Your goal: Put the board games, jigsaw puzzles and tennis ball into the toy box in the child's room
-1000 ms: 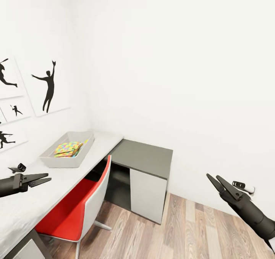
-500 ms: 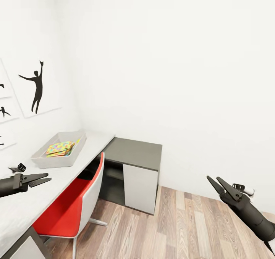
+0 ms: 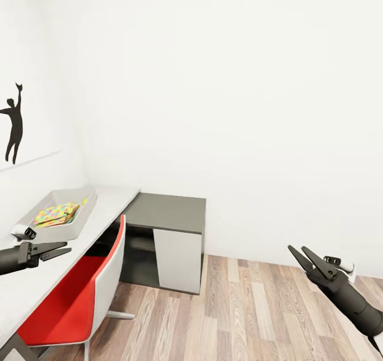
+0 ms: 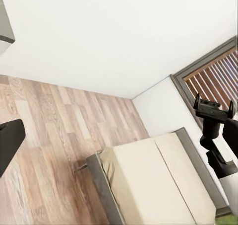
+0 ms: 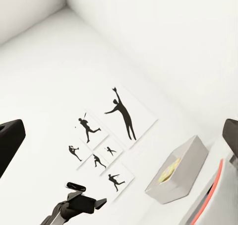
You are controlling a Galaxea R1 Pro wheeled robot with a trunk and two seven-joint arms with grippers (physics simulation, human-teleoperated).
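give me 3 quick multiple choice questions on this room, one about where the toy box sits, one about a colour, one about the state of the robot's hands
1. Where is the toy box?
A. on the floor
B. on the white table
C. on the chair

2. What colour is the chair seat?
A. red
B. blue
C. green

3. What are the hands holding?
A. a ball each
B. a game box each
C. nothing

Answers:
1. B, the grey bin rests on the white table by the wall, with jigsaw puzzles inside.
2. A, the seat under the table edge is bright red.
3. C, the left hand and right hand both show parted fingers with nothing between them.
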